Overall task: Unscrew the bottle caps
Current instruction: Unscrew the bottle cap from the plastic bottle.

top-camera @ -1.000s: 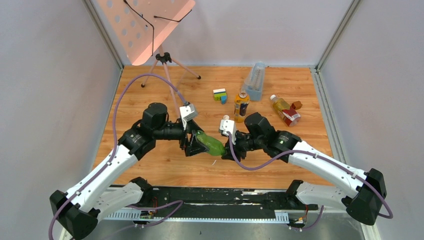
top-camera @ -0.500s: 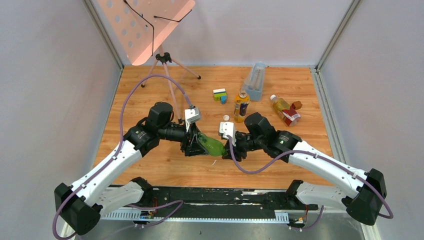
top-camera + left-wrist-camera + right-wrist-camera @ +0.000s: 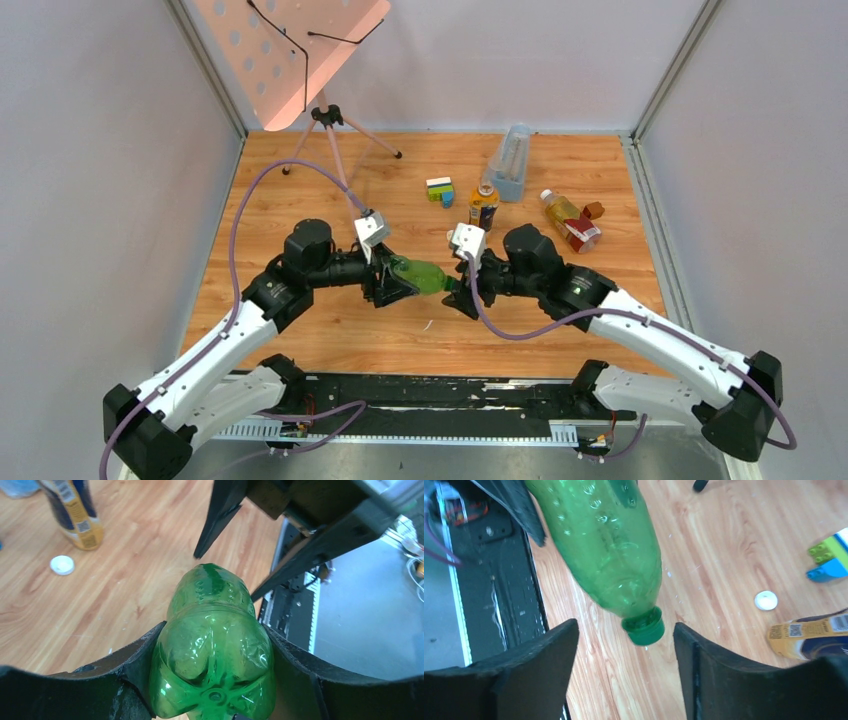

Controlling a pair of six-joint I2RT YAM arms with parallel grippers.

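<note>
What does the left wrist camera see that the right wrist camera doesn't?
Only the left wrist camera shows the bumpy bottom of the green bottle, squeezed in the left gripper. Only the right wrist camera shows the green cap, on the bottle, with the open right gripper on either side and not touching it, plus the toy bricks. Both show the green bottle, a loose white cap on the table and the yellow-labelled bottle.
</note>
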